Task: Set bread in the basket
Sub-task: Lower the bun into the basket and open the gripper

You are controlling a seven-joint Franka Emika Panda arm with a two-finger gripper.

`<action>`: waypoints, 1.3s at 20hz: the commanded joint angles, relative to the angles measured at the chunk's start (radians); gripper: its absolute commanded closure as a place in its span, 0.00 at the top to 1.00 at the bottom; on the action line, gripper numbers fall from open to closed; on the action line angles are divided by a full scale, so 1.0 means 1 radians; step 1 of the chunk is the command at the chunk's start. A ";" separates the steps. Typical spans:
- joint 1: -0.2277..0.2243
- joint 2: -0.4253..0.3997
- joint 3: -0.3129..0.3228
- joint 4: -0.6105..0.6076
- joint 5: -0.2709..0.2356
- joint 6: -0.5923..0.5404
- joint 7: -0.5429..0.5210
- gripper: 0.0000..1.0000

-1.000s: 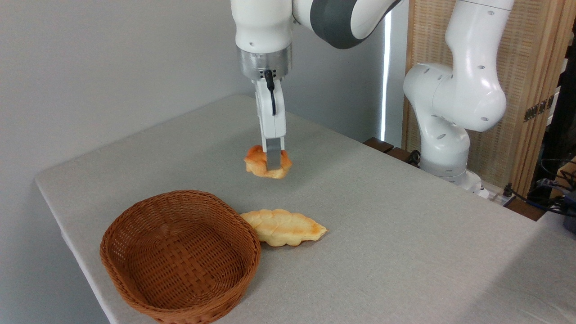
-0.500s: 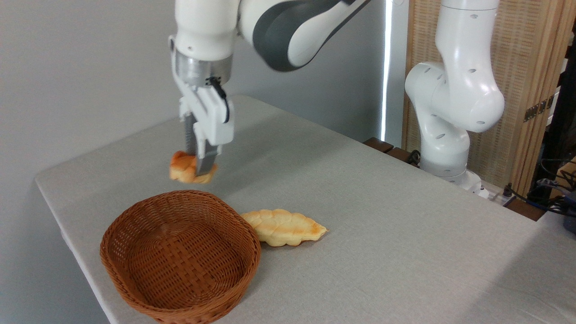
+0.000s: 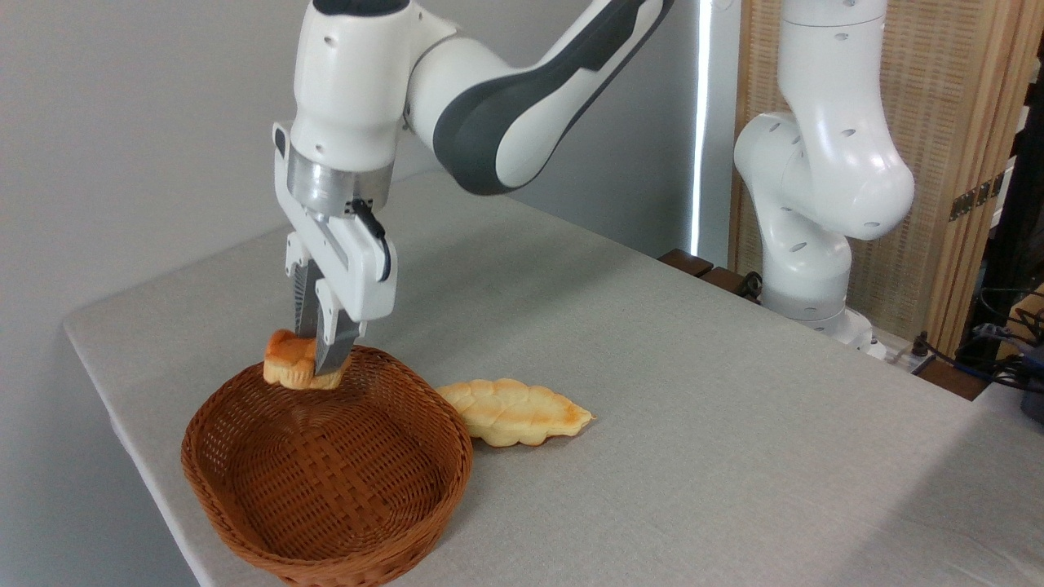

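My gripper (image 3: 320,357) is shut on the bread (image 3: 290,367), a small orange-golden bun with a lobed top. The bun hangs in the air over the far rim of the basket (image 3: 245,514), an oval brown wicker basket with low sides near the table's front left corner. Nothing lies inside the basket. My fingers cover the bun's right part.
A longer pale yellow leaf-shaped flat bread (image 3: 514,412) lies on the grey table (image 3: 693,424) against the basket's right side. The arm's white base (image 3: 816,244) stands at the back right. The table's left edge runs close to the left of the basket.
The gripper has carried the bun leftward and toward the front, from above the middle of the table to over the basket's far rim, and slightly lower.
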 commanded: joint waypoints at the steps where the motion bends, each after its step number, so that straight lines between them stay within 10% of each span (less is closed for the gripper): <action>1: -0.006 0.022 0.008 0.010 0.008 0.019 -0.001 0.52; 14: -0.006 0.030 0.008 0.010 0.012 0.016 0.021 1.00; 20: 0.000 0.013 0.011 0.012 0.011 -0.004 0.015 1.00; 26: 0.009 -0.031 0.093 0.189 0.014 -0.438 -0.036 1.00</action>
